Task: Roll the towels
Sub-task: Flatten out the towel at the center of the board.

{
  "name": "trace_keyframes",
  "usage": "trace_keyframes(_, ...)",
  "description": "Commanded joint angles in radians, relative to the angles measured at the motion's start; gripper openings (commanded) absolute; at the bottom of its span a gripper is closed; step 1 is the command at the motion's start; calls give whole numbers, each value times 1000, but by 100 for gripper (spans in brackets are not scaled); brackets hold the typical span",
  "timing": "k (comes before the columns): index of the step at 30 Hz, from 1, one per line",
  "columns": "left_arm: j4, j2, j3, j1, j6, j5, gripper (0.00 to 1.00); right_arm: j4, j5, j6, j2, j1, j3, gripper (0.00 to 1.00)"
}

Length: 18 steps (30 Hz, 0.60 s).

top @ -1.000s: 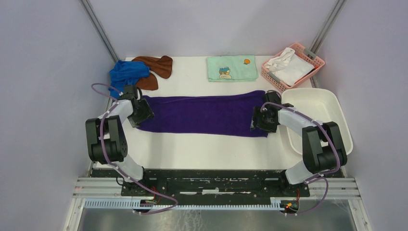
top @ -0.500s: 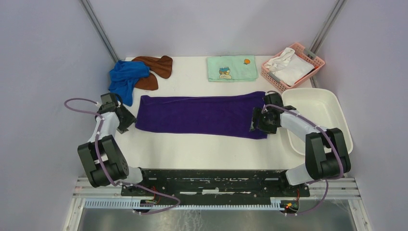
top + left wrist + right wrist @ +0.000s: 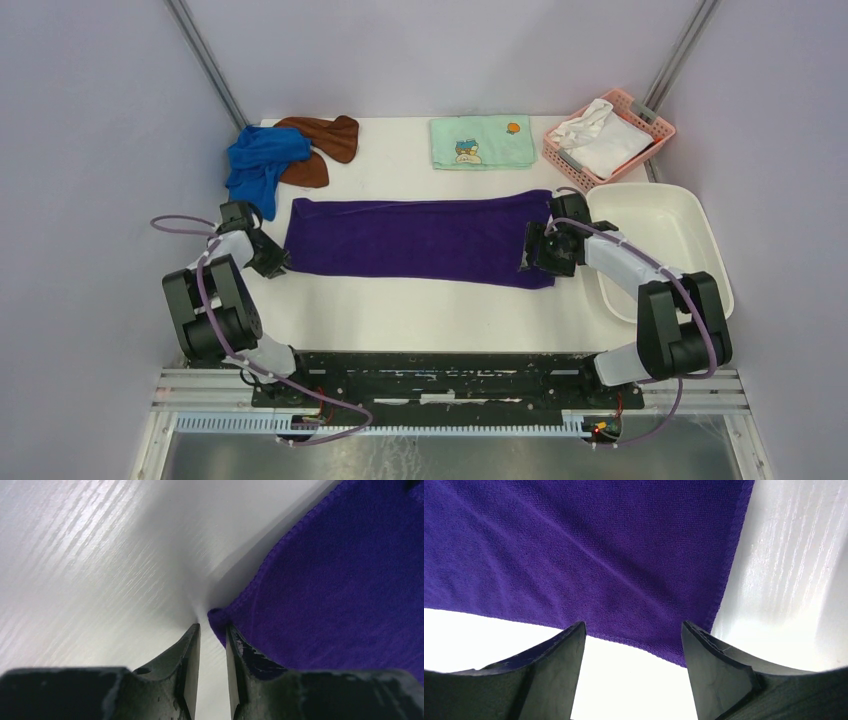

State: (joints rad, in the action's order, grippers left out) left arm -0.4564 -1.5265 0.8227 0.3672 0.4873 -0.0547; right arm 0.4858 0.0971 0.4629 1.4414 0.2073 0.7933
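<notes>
Purple towel: laid flat and lengthwise across the counter, spread for rolling. Left fingers: set to a slit at its left near corner, nothing pinched yet, apparently to lift that end. Right fingers: held spread above the opposite end.

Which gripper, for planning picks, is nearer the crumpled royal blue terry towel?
Left. The left gripper is at the left end of the dark purple terry towel, in front of the blue towel; the right gripper is at the purple towel's right end.
</notes>
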Motion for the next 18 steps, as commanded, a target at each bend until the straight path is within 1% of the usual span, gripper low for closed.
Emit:
trace_keyframes(1,75,-46,6,-1,59,-40,32,-26,1,-15,-34,-2,-4,78)
trace_keyframes(13,79,-68,52,-57,85,-15,33,-32,4,-19,-30,-2,-6,78)
trace_keyframes(15,79,-80,59,-68,86,-4,30,-33,3,-19,-31,-2,-8,78)
trace_keyframes(18,76,-91,72,-79,86,3,18,-35,4,-18,-30,-2,-9,78)
